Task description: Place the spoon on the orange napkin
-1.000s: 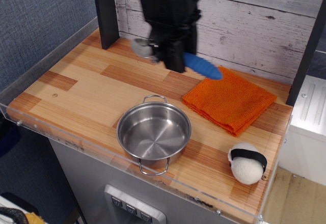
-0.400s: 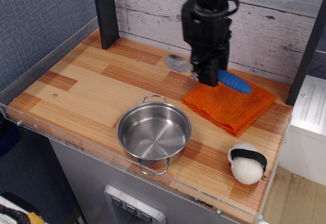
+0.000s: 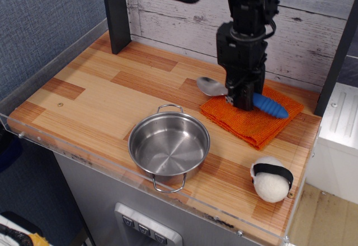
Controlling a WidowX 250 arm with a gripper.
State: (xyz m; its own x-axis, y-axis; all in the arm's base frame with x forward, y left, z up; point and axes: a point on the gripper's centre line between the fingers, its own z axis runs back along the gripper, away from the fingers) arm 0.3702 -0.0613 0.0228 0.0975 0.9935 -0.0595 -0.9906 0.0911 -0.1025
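The black gripper [image 3: 242, 102] is shut on the spoon and holds it level just over the orange napkin [image 3: 251, 120]. The spoon's silver bowl [image 3: 211, 86] sticks out to the left, over the napkin's left corner. Its ribbed blue handle [image 3: 271, 105] sticks out to the right, above the napkin's middle. The napkin lies at the back right of the wooden table. The gripper hides the spoon's middle and part of the napkin. I cannot tell whether the spoon touches the cloth.
A steel pot [image 3: 169, 146] with two loop handles stands at the front middle of the table [image 3: 89, 92]. A white ball with a black band [image 3: 271, 179] lies at the front right. A dark post [image 3: 116, 14] stands at the back left, before the plank wall.
The gripper has carried the spoon to the right and downward, from the table's back middle to just above the napkin.
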